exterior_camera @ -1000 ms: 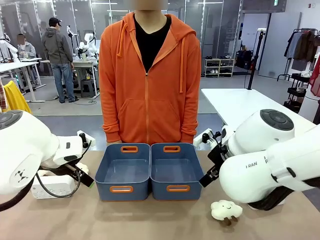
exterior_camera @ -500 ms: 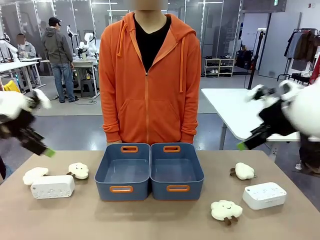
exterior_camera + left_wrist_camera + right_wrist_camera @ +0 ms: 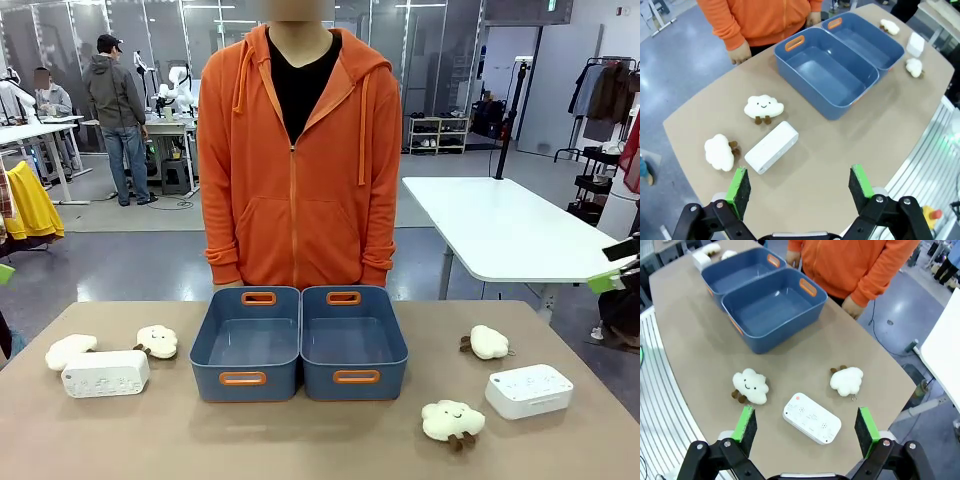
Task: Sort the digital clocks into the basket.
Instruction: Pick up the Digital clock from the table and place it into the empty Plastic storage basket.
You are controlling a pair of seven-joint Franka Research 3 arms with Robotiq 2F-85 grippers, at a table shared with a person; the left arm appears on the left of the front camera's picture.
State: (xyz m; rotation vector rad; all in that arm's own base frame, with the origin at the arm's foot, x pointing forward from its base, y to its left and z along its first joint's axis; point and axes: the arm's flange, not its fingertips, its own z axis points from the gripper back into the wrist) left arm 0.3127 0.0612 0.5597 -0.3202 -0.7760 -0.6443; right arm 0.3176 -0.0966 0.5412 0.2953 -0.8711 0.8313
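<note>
Two white digital clocks lie on the tan table, one at the left (image 3: 105,373) and one at the right (image 3: 529,390). Between them stand two blue-grey baskets side by side, the left one (image 3: 280,382) and the right one (image 3: 385,380), both with nothing inside. High above the table's left end my left gripper (image 3: 800,185) is open, with the left clock (image 3: 771,147) below and ahead of it. Over the right end my right gripper (image 3: 806,427) is open, and the right clock (image 3: 812,418) lies beneath it. Neither gripper holds anything.
Cream cloud plush toys lie near each clock: two at the left (image 3: 70,350) (image 3: 157,341) and two at the right (image 3: 488,342) (image 3: 453,420). A person in an orange hoodie (image 3: 300,160) stands behind the baskets, hands at the table's far edge.
Both arms have swung up and outward from low over the table to its sides, uncovering the clocks and plush toys. Nothing on the table has moved.
</note>
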